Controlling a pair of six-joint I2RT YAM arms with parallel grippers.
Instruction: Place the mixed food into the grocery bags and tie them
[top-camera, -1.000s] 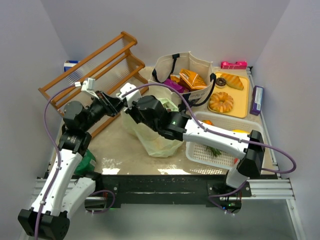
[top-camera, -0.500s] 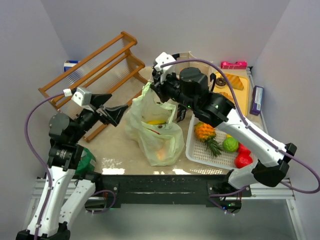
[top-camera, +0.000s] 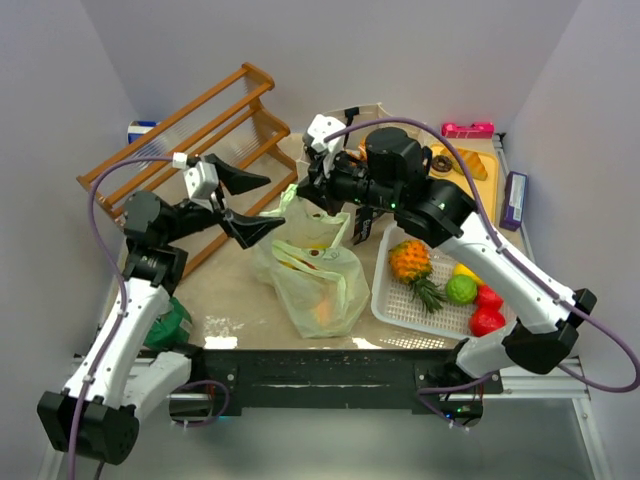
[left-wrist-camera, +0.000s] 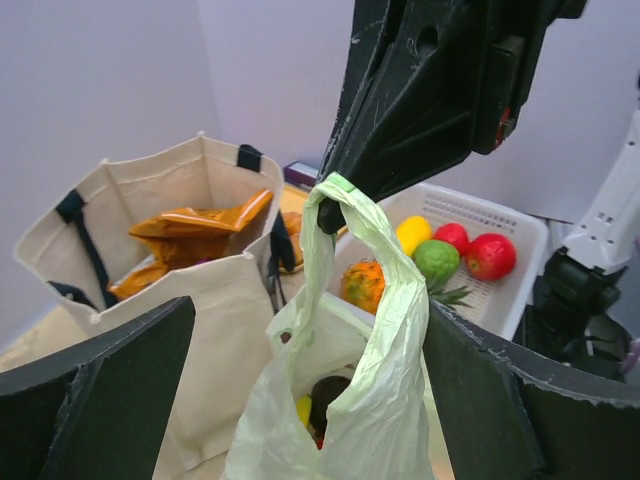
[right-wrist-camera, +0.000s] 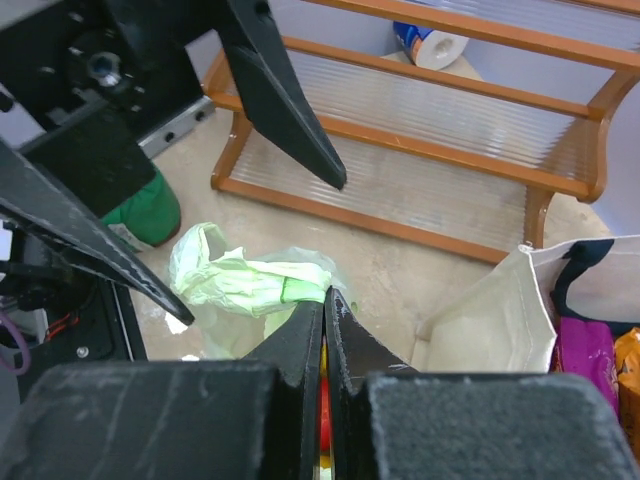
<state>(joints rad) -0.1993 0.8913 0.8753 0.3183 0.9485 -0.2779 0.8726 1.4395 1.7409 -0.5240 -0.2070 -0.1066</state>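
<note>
The pale green plastic bag (top-camera: 318, 285) stands mid-table with toy fruit inside, a yellow piece (left-wrist-camera: 303, 408) showing at its mouth. My right gripper (right-wrist-camera: 326, 292) is shut on one loop handle (left-wrist-camera: 352, 205) and holds it up. My left gripper (top-camera: 283, 198) is open wide, one finger (left-wrist-camera: 95, 395) on each side of the bag's upper part. The beige canvas tote (left-wrist-camera: 150, 215) stands behind and holds orange packets (left-wrist-camera: 195, 232) and a purple packet (right-wrist-camera: 580, 350).
A white mesh basket (top-camera: 400, 300) at the right holds a pineapple (top-camera: 410, 262) and red, green and yellow toy fruit. A wooden rack (top-camera: 190, 130) leans at the back left. A yellow tray (top-camera: 480, 205) with pastries sits far right. A dark green bundle (top-camera: 170, 325) lies near the left base.
My left gripper has opened wide and moved right, around the bag's top. My right arm rose from low over the bag and pulled the handle upward.
</note>
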